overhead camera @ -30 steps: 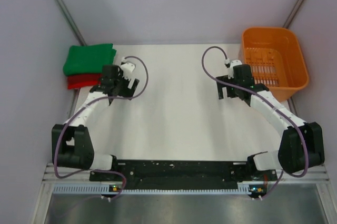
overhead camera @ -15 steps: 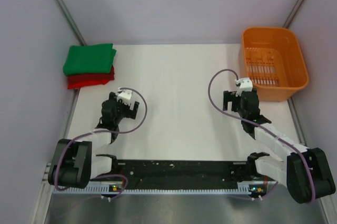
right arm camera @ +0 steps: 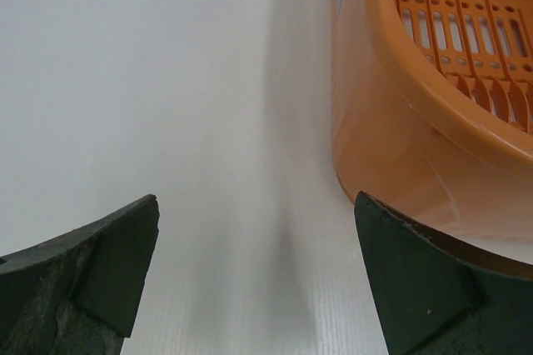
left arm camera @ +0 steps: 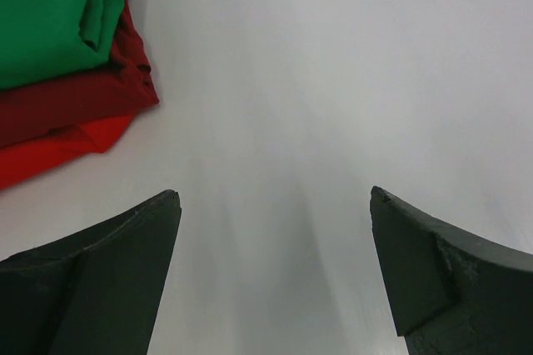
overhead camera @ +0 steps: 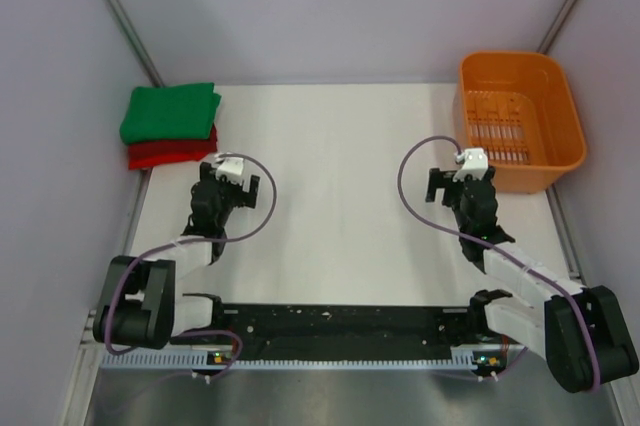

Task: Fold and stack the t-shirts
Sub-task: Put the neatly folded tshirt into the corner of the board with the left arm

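At far left, green t-shirt (overhead camera: 170, 111) tops dark red t-shirt (overhead camera: 165, 155), folded; left pincer (left arm camera: 275, 197) and right pincer (right arm camera: 256, 201), wide and empty, retreat nearward, job apparently done.

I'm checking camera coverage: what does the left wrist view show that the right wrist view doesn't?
Left wrist only: the green t-shirt lying on the dark red t-shirt. Right wrist only: the orange basket, its wall and slotted floor. Both: the white table, with each arm's own fingers spread, the left gripper and the right gripper both open and empty.
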Controlling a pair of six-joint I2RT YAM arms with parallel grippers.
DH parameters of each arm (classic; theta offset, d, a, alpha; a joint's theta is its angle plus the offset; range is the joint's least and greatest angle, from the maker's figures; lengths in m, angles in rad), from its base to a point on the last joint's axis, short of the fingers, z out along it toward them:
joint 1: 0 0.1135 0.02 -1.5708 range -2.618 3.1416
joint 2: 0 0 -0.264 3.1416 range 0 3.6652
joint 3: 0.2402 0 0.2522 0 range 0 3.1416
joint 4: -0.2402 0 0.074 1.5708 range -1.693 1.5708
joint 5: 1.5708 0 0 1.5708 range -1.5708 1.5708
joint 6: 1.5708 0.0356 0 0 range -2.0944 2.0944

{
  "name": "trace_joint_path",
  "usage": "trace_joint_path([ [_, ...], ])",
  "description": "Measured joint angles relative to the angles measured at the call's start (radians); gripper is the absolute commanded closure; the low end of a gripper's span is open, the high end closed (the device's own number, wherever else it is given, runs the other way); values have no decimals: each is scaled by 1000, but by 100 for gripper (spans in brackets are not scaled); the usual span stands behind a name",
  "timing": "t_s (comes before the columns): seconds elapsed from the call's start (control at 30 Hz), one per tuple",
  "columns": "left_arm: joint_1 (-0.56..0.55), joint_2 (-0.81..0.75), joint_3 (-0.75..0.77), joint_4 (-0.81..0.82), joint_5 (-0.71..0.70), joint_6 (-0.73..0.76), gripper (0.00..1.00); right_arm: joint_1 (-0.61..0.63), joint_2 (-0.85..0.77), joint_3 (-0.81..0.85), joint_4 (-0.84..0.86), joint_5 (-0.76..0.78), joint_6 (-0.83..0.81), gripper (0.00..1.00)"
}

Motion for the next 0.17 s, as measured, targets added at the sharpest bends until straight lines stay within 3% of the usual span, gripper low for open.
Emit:
trace_joint_path([
  [0.17, 0, 7, 16, -11, -12, -4, 1, 0, 0, 0, 7, 12, 0, 1],
])
